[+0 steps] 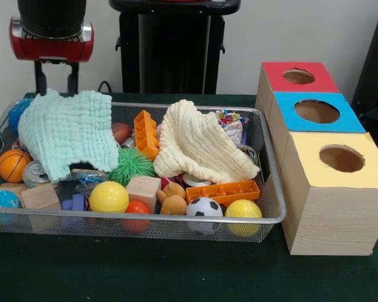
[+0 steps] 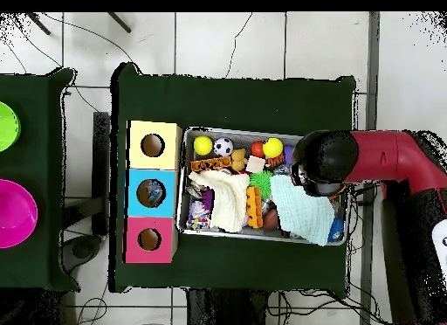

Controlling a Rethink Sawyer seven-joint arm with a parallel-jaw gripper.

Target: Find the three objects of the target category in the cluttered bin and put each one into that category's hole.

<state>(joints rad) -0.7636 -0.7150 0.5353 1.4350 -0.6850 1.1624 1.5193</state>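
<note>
At the upper left of the front view the hand hangs just above the far left corner of the bin, its two dark fingers standing apart and holding nothing. It sits right over the mint cloth, which looks like the sensible place to start, since that cloth drapes across much of the bin's left half and likely hides things beneath it.

Further right, along the near rim, lie a yellow ball, a wooden block, a soccer ball and a second yellow ball. A cream cloth is heaped over the middle right of the bin, beside an orange toy brick; it too probably covers objects.

At the right of the frame three wooden boxes stand in a row just beside the bin. The hole in the red top is at the upper right, behind the blue-topped box and the yellow-topped box, and it shows nothing inside from here.

Everything rests on a dark green surface. In the overhead view, pale floor tiles with trailing cables surround it.
</note>
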